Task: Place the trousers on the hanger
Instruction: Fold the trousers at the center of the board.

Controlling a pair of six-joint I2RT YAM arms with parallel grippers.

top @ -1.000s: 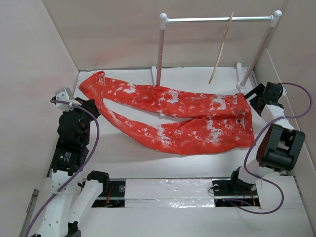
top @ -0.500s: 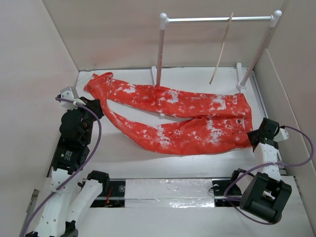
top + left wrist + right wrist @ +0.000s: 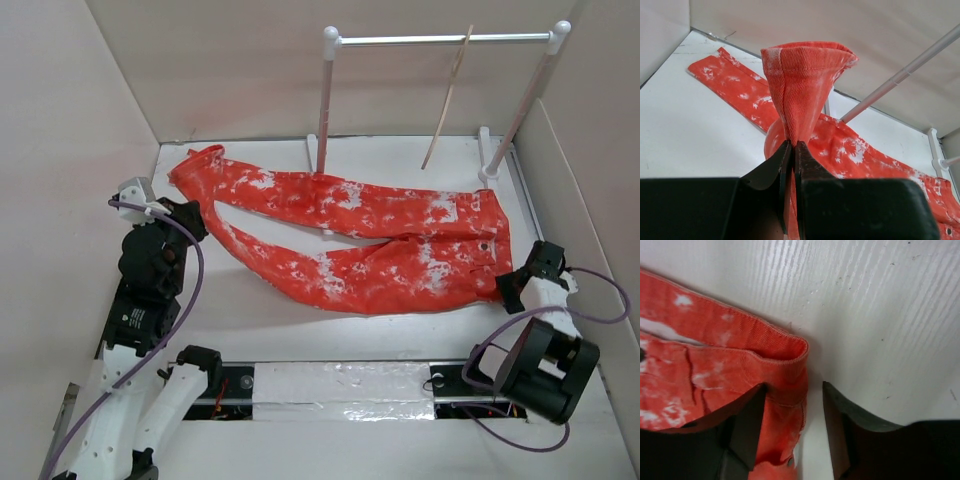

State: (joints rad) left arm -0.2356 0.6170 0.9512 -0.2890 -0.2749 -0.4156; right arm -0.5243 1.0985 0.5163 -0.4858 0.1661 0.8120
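The orange-red trousers (image 3: pixel 380 240) with white splotches lie spread across the table, waistband to the right and legs running left. My left gripper (image 3: pixel 190 215) is shut on the cuff end of the nearer leg, and the cloth (image 3: pixel 805 75) rises in a fold out of the left gripper (image 3: pixel 791 146). My right gripper (image 3: pixel 510 285) sits at the waistband's near right corner. In the right wrist view the right gripper (image 3: pixel 793 386) is open: one finger rests over the waistband (image 3: pixel 705 355), the other finger (image 3: pixel 840 420) stands over bare table, apart from the cloth. The pale hanger (image 3: pixel 450 95) hangs edge-on from the rack's bar.
A white tube rack (image 3: pixel 325 100) with a metal crossbar (image 3: pixel 440 40) stands at the back; its left post rises right behind the trousers. That post (image 3: pixel 900 75) also crosses the left wrist view. Beige walls close in on the left, back and right.
My right arm swung from the waistband's far right corner down to its near right corner, and its jaws narrowed. The left gripper kept its hold, and the far leg's cuff end shifted slightly.
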